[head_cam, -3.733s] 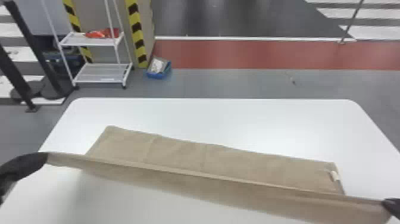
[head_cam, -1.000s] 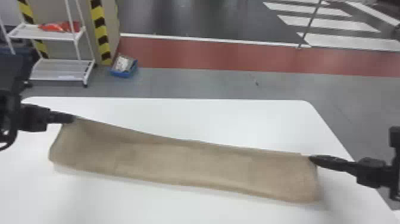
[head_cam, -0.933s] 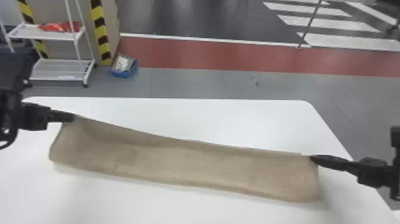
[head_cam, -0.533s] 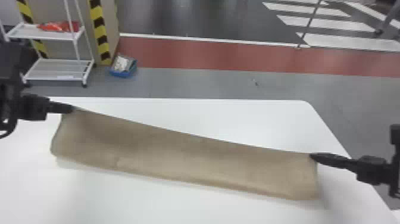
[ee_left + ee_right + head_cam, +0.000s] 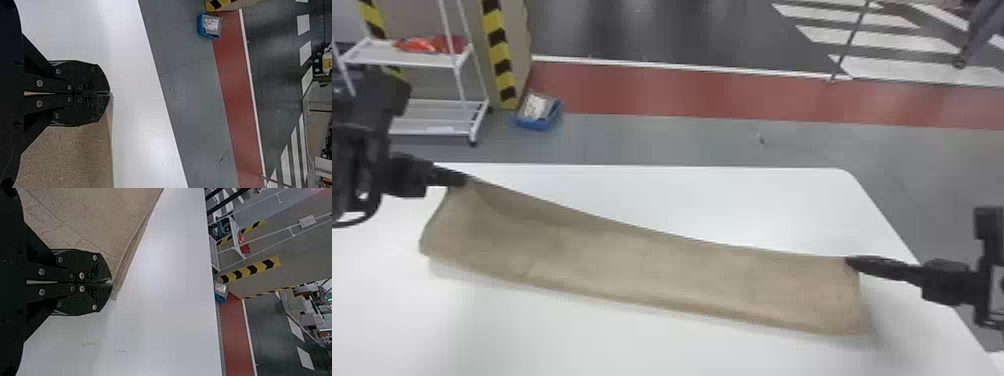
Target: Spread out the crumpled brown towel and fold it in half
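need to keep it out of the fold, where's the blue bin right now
In the head view, the blue bin sits on the floor beyond the table, just right of the white shelf.

The left gripper [image 5: 463, 179] pinches the edge of the towel [image 5: 66, 156] above the table [image 5: 135, 125]. Beyond, a bin [image 5: 201, 26] sits where grey floor [image 5: 192, 102] meets a red strip [image 5: 235, 102].

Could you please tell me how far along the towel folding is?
The brown towel looks spread lengthwise, apparently already doubled over. Left gripper and right gripper are shut on its far corners, the left corner raised. Laying that edge on the table and releasing seem left.
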